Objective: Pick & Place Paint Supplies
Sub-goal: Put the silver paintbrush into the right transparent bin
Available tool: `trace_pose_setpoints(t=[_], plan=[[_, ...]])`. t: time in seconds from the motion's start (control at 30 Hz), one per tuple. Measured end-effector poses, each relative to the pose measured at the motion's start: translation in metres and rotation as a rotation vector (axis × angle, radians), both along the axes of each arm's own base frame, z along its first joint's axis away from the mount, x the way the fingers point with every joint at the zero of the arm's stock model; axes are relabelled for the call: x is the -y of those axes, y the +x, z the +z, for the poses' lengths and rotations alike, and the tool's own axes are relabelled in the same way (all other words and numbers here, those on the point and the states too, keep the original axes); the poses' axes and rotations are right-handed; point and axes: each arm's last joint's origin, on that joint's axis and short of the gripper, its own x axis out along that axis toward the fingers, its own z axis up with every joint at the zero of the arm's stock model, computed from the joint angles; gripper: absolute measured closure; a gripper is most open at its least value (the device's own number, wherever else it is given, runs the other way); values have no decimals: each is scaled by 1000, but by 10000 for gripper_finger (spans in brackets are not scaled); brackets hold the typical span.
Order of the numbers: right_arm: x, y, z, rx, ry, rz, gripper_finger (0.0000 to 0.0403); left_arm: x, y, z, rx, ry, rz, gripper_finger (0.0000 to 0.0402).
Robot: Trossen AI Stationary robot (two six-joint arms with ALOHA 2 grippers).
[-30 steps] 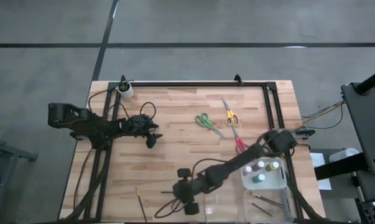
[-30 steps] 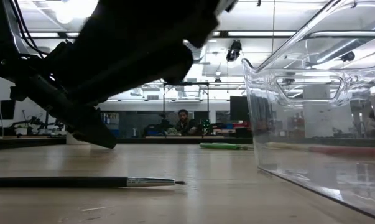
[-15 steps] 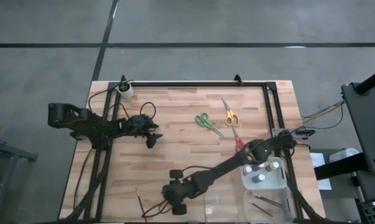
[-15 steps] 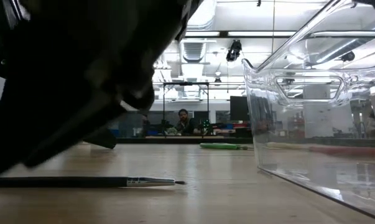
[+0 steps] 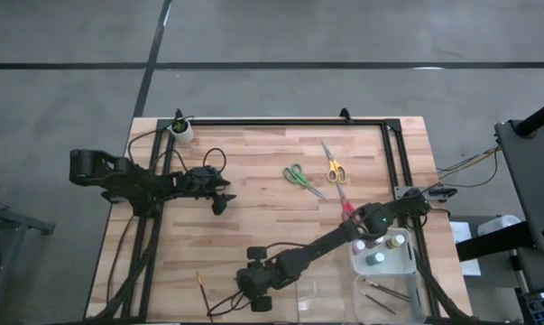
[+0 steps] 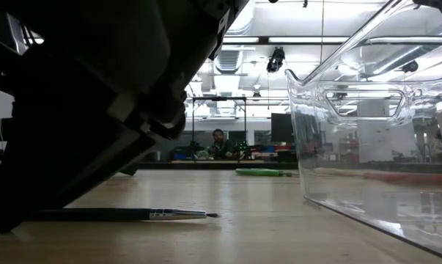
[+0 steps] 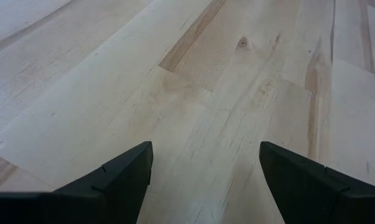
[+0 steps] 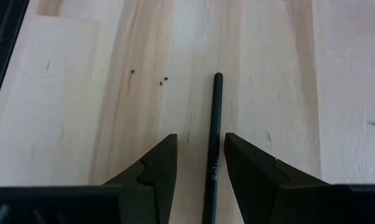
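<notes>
Several bottles (image 5: 380, 248) and brushes (image 5: 380, 295) already sit in the tray (image 5: 414, 271). One brush (image 8: 212, 137) lies near-left on the bench (image 5: 262, 208), between my right tool's (image 8: 199, 163) parted fingers. Left tool (image 7: 203, 168) waits, spread wide. Three scissors (image 5: 300, 176) remain.

My pale wooden plank table (image 5: 253, 181) carries a small white round cup (image 5: 180, 131) at one corner, a clear plastic compartment tray (image 5: 407, 291) opposite; a person (image 6: 217, 144), perhaps seated, beyond.
</notes>
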Motion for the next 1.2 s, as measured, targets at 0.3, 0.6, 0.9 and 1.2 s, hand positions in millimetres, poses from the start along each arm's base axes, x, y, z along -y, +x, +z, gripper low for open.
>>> trace_pose_setpoints(t=[0.3,0.6,0.9,1.2], plan=[[0,-1,-2,-7,0,1,273,0,0,0,0,0,0,98],[2,-1,-3,-25,35,-3,318,0,0,0,0,0,0,98],[5,0,-4,-33,40,-12,388,0,0,0,0,0,0,98],[5,0,-3,-34,41,-11,387,0,0,0,0,0,0,98]])
